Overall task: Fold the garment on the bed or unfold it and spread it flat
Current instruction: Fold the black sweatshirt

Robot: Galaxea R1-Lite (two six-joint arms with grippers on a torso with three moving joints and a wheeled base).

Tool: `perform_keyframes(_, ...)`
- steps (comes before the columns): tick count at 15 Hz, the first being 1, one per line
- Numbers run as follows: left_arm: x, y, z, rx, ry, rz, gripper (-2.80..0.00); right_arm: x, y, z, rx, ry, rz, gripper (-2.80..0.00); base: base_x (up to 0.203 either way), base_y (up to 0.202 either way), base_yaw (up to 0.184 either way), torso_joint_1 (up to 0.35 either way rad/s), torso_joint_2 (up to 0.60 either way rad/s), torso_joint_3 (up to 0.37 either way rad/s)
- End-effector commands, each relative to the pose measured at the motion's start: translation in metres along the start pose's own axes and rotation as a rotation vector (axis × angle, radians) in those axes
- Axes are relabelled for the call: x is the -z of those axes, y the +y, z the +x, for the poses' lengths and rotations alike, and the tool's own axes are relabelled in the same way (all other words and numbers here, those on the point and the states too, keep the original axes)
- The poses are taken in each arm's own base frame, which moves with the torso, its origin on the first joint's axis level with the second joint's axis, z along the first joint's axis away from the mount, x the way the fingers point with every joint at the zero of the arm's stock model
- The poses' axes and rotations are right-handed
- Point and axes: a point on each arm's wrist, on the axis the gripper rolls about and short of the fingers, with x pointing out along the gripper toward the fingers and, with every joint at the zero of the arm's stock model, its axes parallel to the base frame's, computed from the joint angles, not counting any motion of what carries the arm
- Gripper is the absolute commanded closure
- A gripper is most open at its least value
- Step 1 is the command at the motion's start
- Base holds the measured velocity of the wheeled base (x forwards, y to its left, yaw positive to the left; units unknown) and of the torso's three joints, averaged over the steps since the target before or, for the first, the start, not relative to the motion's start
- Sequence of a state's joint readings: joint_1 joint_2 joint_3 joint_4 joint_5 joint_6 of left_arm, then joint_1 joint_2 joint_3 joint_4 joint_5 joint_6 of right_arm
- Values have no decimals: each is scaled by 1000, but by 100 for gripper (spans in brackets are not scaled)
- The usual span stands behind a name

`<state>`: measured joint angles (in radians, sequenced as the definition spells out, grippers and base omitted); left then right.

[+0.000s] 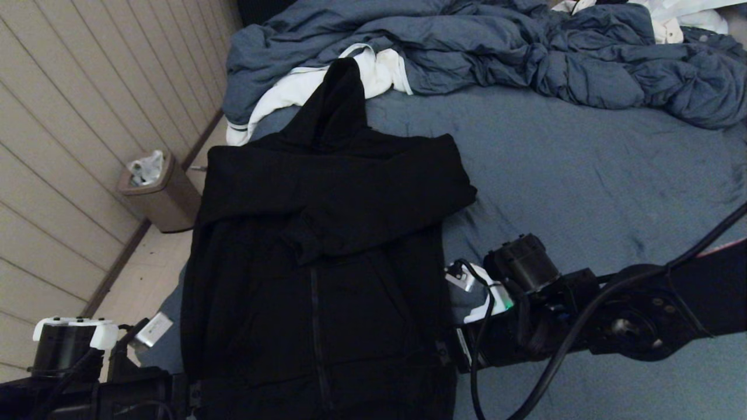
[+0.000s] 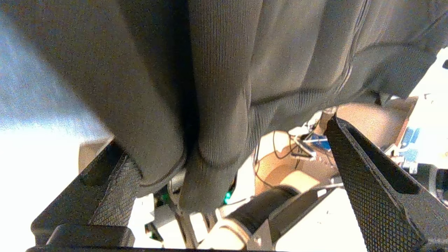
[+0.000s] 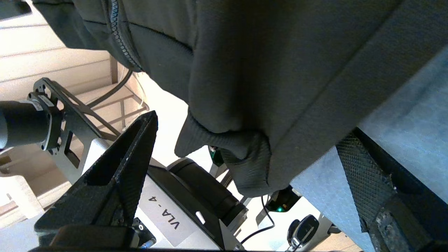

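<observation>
The black hooded garment point(image 1: 327, 233) lies zipper-up along the left side of the bed point(image 1: 583, 175), hood pointing away and both sleeves crossed over the chest. Its ribbed hem hangs over the near edge. My left gripper point(image 1: 189, 396) is at the hem's left corner. In the left wrist view the gripper point(image 2: 227, 154) is open, hem folds point(image 2: 217, 105) drooping between the fingers point(image 2: 115, 182). My right gripper point(image 1: 449, 353) is at the hem's right corner. In the right wrist view this gripper point(image 3: 245, 150) is open around the ribbed corner point(image 3: 241, 157), beside the slate-blue sheet point(image 3: 402, 115).
A rumpled blue-grey duvet point(image 1: 525, 52) is heaped across the far side of the bed. A white cloth point(image 1: 303, 87) lies under the hood. A bin point(image 1: 160, 195) stands on the floor by the panelled wall, left of the bed. Bare sheet stretches right of the garment.
</observation>
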<state>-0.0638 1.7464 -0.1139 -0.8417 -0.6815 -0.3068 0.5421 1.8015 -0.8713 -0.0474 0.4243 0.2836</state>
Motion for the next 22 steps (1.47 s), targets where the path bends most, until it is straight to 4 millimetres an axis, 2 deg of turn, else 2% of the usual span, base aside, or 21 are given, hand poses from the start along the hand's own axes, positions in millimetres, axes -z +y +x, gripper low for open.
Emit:
perform_keyframes(1,6,-2,-4,2,5,-2,-280,0,3,2,-8,6,-6,-280,0,0,0,0,0,0)
perform_keyframes(6,18,-5,-11,2,21,-7,-280,4,6,4,-15,18,-17,-280,0,0,0,0,0,0)
perform_keyframes(18,12,-6,-3,-12,28,10,-280,9,12,21,-22,72,-41,-280,0,0,0,0,0,0)
perform_keyframes(19,13,-7,-3,-10,28,14,-280,9,12,20,-12,66,-42,0,0,0,0,0,0,0)
perform_keyframes(22,12,-7,-3,-9,22,17,-280,8,13,22,36,53,-50,0,0,0,0,0,0,0)
